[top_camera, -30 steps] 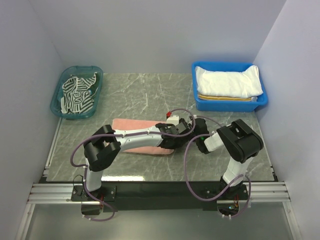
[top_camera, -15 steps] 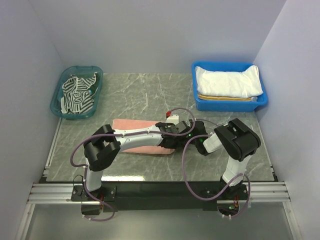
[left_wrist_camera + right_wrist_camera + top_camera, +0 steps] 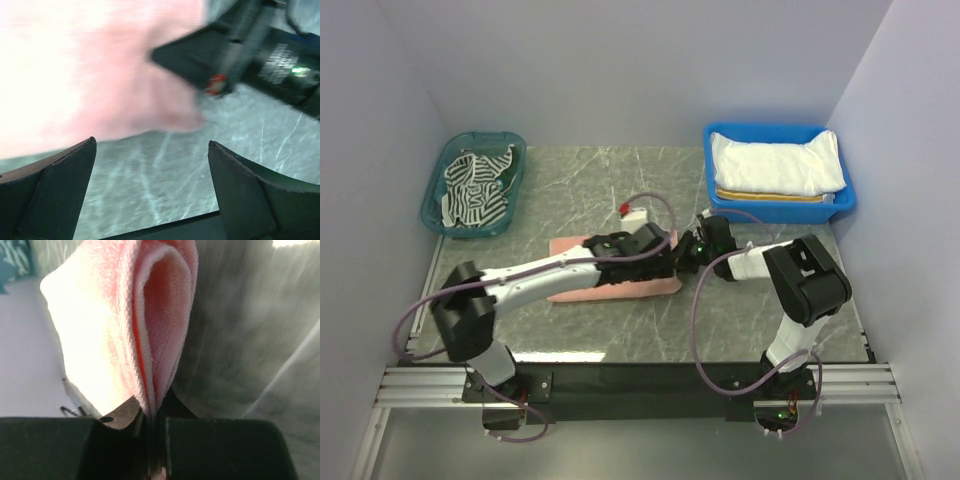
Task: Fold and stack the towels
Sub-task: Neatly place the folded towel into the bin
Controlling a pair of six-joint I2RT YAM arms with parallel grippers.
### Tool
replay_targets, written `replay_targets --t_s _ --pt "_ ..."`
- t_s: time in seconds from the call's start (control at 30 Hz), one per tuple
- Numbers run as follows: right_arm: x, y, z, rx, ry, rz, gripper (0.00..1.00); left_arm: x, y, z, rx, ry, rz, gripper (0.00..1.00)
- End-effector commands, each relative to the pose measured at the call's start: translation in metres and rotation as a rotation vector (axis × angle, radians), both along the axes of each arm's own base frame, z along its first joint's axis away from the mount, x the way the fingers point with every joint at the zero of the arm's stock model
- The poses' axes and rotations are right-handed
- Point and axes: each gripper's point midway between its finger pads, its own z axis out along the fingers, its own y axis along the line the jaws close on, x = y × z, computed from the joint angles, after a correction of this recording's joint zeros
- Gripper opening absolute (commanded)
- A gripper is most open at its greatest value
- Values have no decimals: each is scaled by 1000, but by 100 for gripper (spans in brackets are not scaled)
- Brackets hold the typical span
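1. The pink towel lay folded near the middle of the table, its long axis running left to right, parallel to the near edge
2. The right gripper was clamped on the towel's right end, pinching the doubled layers together; the rest of the cloth ran straight away from its jaws toward the left edge
3. The left gripper hung by that same right end with jaws spread wide and empty; the towel lay ahead of its fingers and off to one side, with bare table showing through the gap
4. The right arm alone held the towel and was probably the nearer to the blue bin at the far right corner, where the white towel topped the stack; held by one end, the free left end might sag open in a carry
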Motion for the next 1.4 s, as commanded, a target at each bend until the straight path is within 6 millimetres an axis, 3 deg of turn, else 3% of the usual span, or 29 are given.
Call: replay_targets --t_s 0.0,0.03,0.07,0.13,0.17,0.2,0.23,0.27,0.3,0.33,0.37,0.4,0.43,0.5,0.53,0.57,0.6,0.63,0.7,0.73,0.8,1.0,1.17,1.2,1.37 --pt "23 -20 10 -117 -80 31 0 25 44 31 -57 -51 56 99" --pt "25 -31 5 -179 -66 24 0 28 61 28 -34 -52 56 99" --pt "41 -32 17 -197 -104 20 0 30 73 44 -68 -74 60 99" --pt "61 -35 35 -257 -151 34 0 49 117 47 -43 -98 111 99" --pt "66 -39 40 -290 -151 34 0 52 132 62 -62 -132 125 99" --pt "73 -41 44 -310 -156 36 0 65 161 65 -47 -149 193 100" --pt "80 -42 51 -333 -181 57 0 67 177 65 -17 -164 198 99" --pt "95 -42 71 -344 -207 58 0 68 192 73 -17 -192 221 99" --pt "104 -45 75 -377 -213 55 0 74 215 75 -12 -206 274 99" --pt "112 -49 81 -417 -239 73 0 73 228 69 8 -206 283 99" --pt "127 -51 103 -444 -265 71 0 72 238 74 -5 -227 300 99" --pt "137 -57 101 -489 -262 72 0 76 252 76 -19 -241 330 99" --pt "151 -61 124 -529 -300 79 0 72 260 65 -6 -230 333 99" --pt "170 -74 127 -572 -297 75 0 70 276 65 -11 -255 368 99" --pt "183 -77 150 -583 -341 84 0 67 280 56 0 -249 374 99" --pt "190 -81 157 -591 -347 78 0 67 284 54 3 -253 380 99" --pt "199 -87 151 -600 -334 92 0 65 286 49 -3 -242 383 100" --pt "208 -88 175 -596 -368 90 0 66 287 47 -9 -236 380 100" --pt "221 -95 179 -610 -375 84 0 68 289 44 -24 -221 381 100" --pt "228 -96 201 -601 -416 71 0 68 286 43 -46 -209 365 100" --pt "236 -102 212 -584 -443 59 0 71 291 39 -60 -196 377 99" --pt "254 -157 262 -599 -585 -39 0 70 299 33 -60 -179 396 99" --pt "262 -210 271 -748 -636 -34 0 71 302 28 -47 -165 406 99" --pt "265 -232 270 -799 -637 -49 0 71 302 28 -49 -161 406 100" --pt "277 -274 271 -828 -664 -117 0 73 302 18 -48 -134 411 99"
